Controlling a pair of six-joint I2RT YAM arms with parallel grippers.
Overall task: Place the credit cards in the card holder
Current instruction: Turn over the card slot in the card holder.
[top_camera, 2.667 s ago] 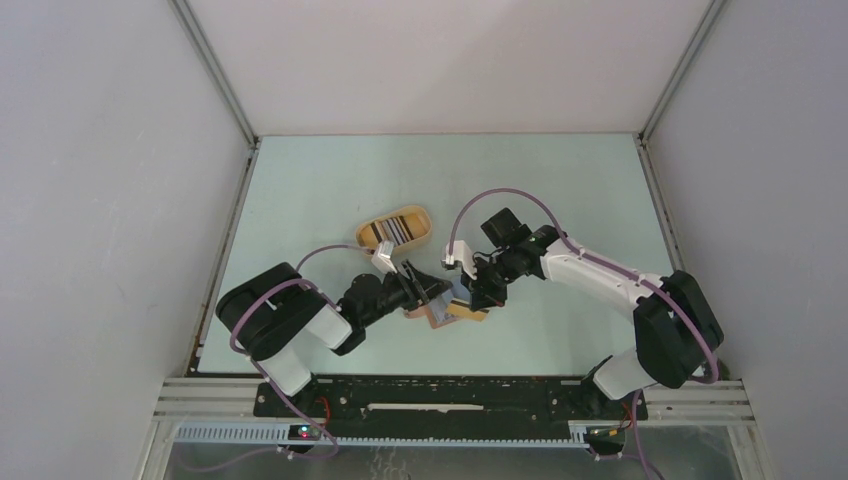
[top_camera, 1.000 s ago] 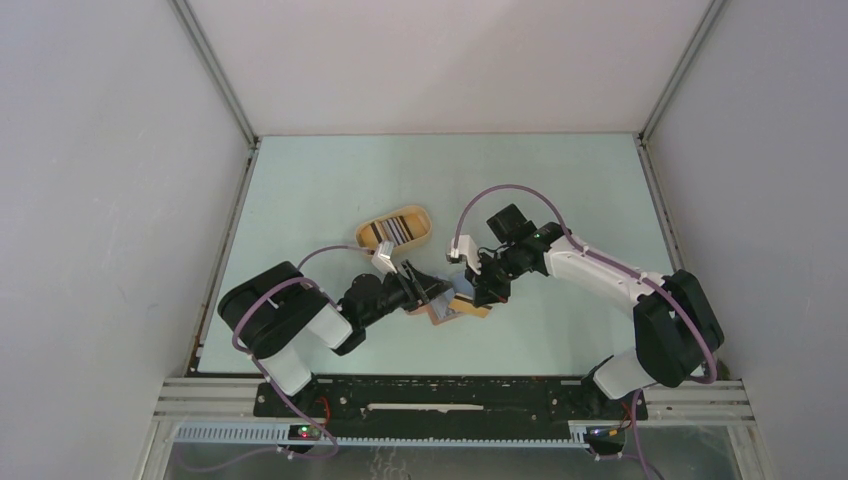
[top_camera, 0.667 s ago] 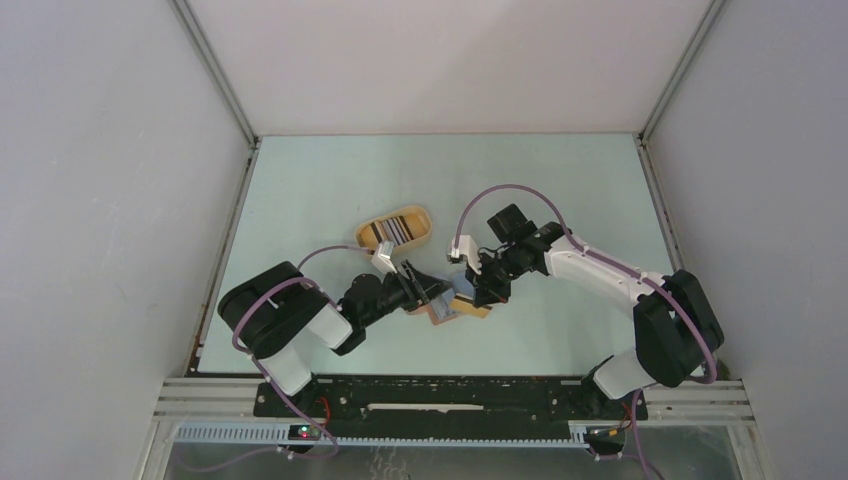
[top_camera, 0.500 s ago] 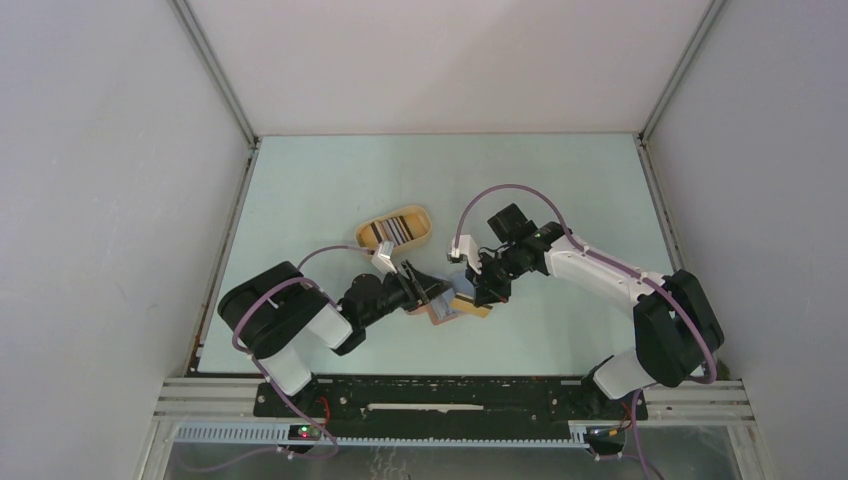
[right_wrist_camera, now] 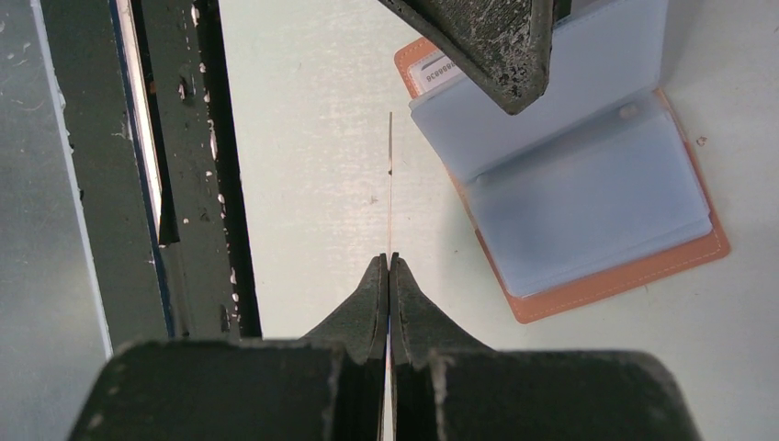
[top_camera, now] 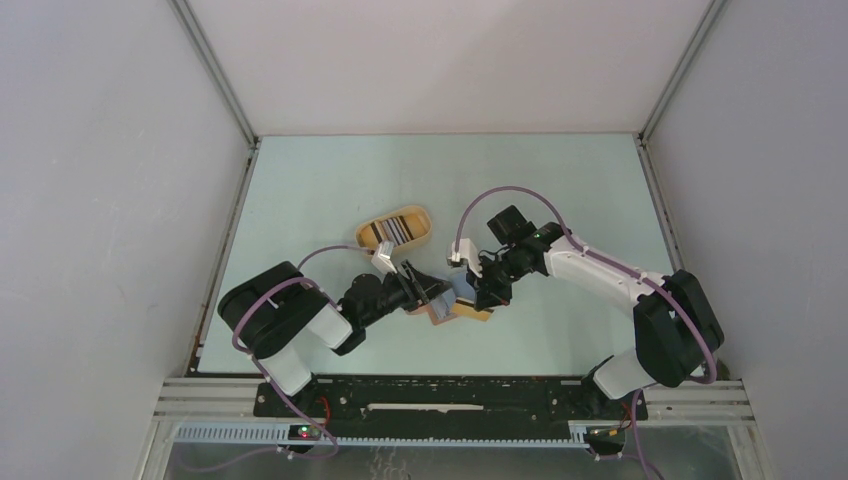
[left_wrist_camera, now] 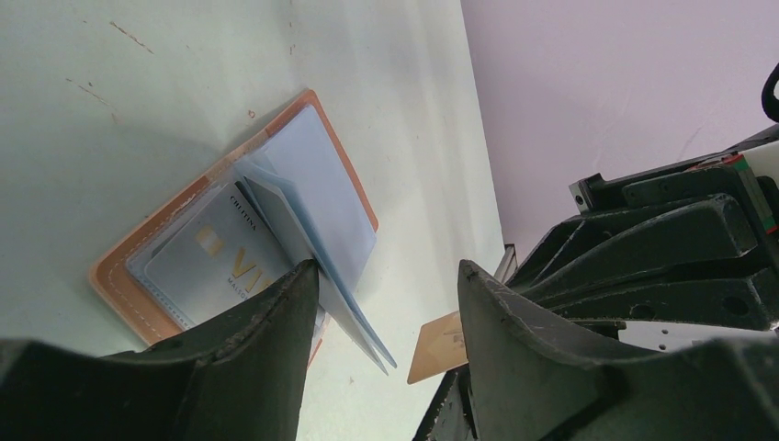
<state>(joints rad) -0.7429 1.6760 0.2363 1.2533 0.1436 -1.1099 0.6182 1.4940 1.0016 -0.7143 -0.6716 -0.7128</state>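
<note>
The step in hand is the insertion of one card. The reddish-brown, leather-like folding card holder (top_camera: 468, 313) (left_wrist_camera: 119, 276) (right_wrist_camera: 615, 280) lies open flat on the pale green table (top_camera: 330, 180), near the front and between the two arms, with its translucent bluish plastic sleeves fanned upward. The left gripper (top_camera: 432, 290) (left_wrist_camera: 386, 276) has its jaws standing apart with nothing between them; one fingertip (right_wrist_camera: 510, 64) rests on the sleeves and appears to pin the holder open. A pale card already sits in a lower sleeve. The right gripper (top_camera: 492, 295) (right_wrist_camera: 389, 262) is clamped shut on a thin tan plastic credit card (left_wrist_camera: 439, 344) (right_wrist_camera: 390, 184), held on edge just beside the holder's open side and apart from it. The card's leading edge is not yet in any sleeve. The next move probably calls for the right gripper to line the card's edge up with the mouth of a free sleeve and slide it in while the left gripper presses down. The sleeves are floppy and could buckle or shift. More cards wait in the oval tan tray (top_camera: 424, 222) farther back on the table, so the task seems only partly done.
</note>
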